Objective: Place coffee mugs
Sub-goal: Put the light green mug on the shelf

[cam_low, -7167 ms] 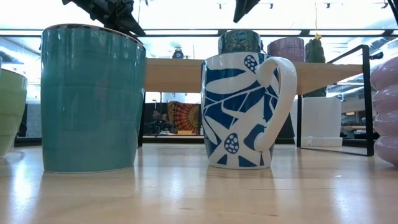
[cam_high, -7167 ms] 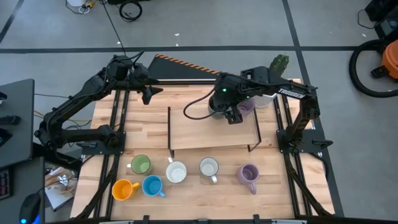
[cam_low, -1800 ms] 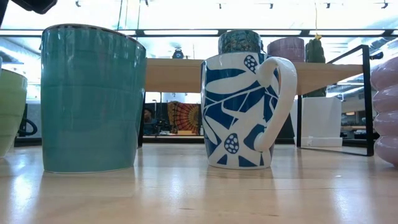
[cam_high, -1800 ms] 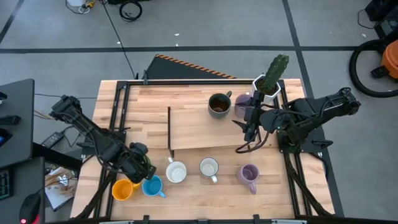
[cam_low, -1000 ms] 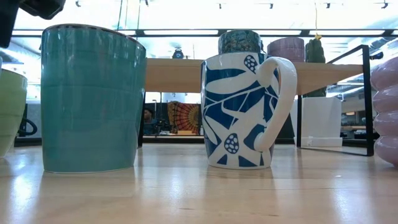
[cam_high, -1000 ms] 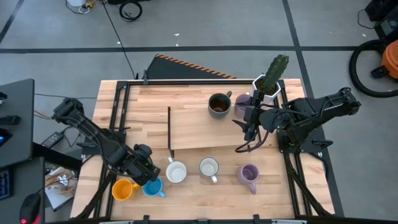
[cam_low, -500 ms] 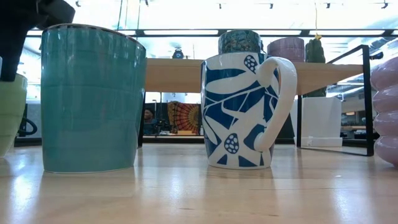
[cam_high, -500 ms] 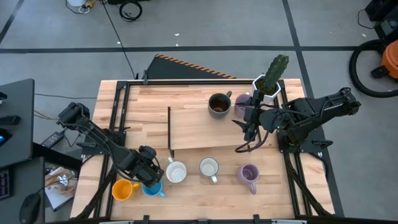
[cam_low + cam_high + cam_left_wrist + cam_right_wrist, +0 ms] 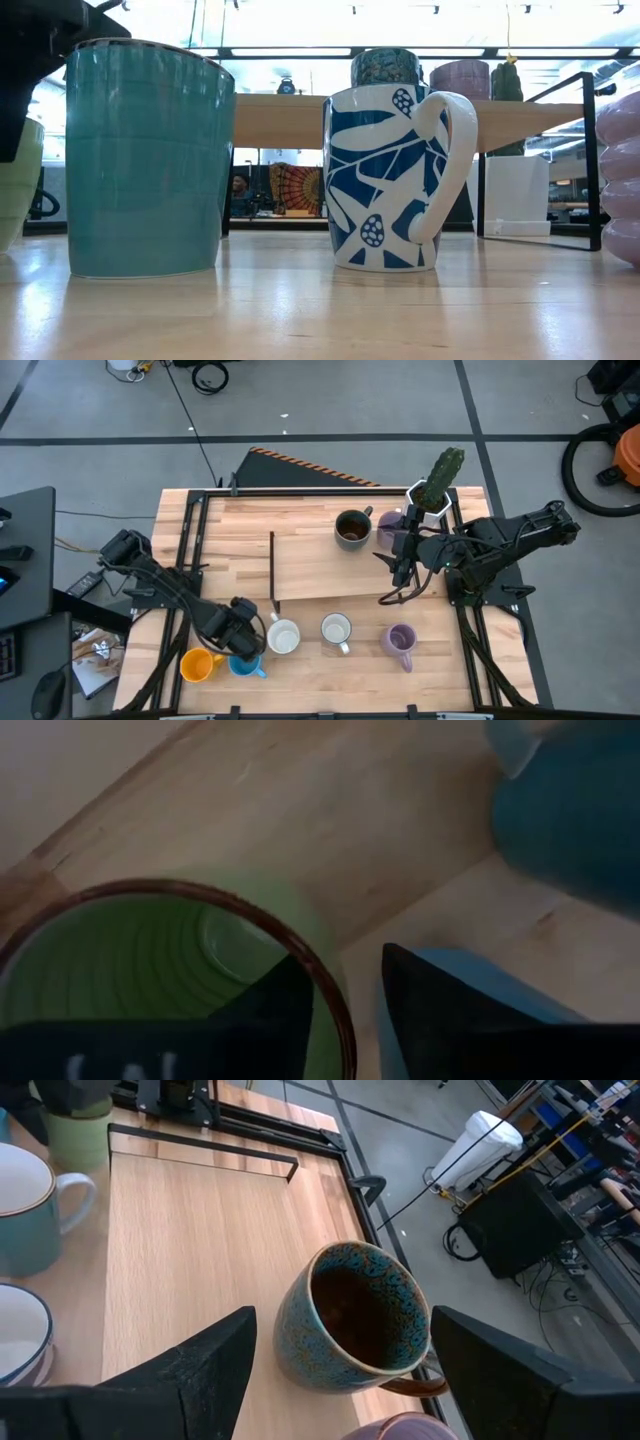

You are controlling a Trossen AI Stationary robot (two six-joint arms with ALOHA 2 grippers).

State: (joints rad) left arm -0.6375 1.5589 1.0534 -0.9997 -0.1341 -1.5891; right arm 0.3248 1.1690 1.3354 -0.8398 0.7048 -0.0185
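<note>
The left hand (image 9: 240, 628) has come forward along the front row and now sits over the green mug (image 9: 170, 970), hiding it from above. In the left wrist view its two fingers (image 9: 290, 995) straddle the mug's rim, one inside and one outside, drawn close around the wall; whether they actually pinch it yet I cannot tell. The mug stands on the tabletop (image 9: 310, 575), with the orange mug (image 9: 197, 664) and blue mug (image 9: 243, 664) just beside it. This looks like the start of a pick, with the green mug next to be placed. The right hand (image 9: 340, 1370) has drawn back a little: it hangs spread beside the brown mug (image 9: 352, 528), which stands on the raised shelf (image 9: 320, 565) near a purple mug (image 9: 390, 526).
</note>
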